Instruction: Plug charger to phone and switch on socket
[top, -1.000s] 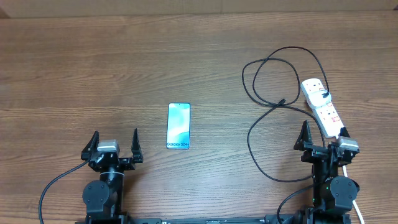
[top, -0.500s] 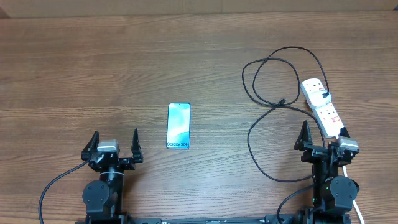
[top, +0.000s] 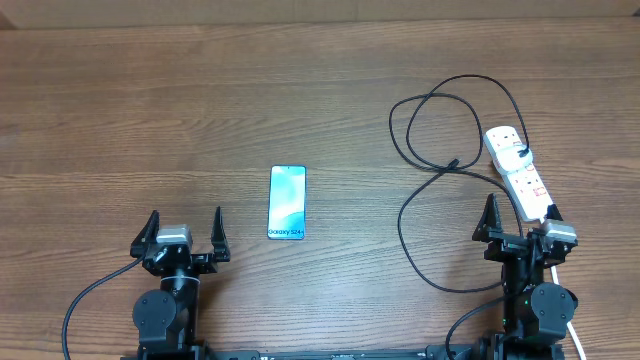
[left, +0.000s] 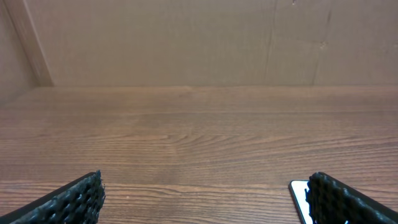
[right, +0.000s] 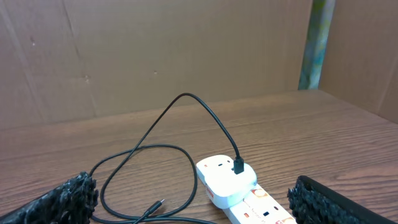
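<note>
The phone (top: 287, 203) lies flat on the wooden table with its screen lit, just ahead and to the right of my left gripper (top: 185, 220). Its corner (left: 300, 196) shows beside the right finger in the left wrist view, where that gripper (left: 205, 208) is open and empty. The charger (top: 440, 125) is a thin black cable lying in loops, its free connector tip (top: 455, 163) resting on the table. Its other end plugs into a white adapter (right: 227, 177) at the far end of the socket (top: 522, 178). My right gripper (top: 520, 215) is open, near the socket's near end (right: 261, 211).
The socket's white cord (top: 572, 335) runs back past the right arm's base. Cardboard walls (right: 155, 50) stand behind and beside the table. The charger's loop (top: 405, 230) sweeps across the table left of the right arm.
</note>
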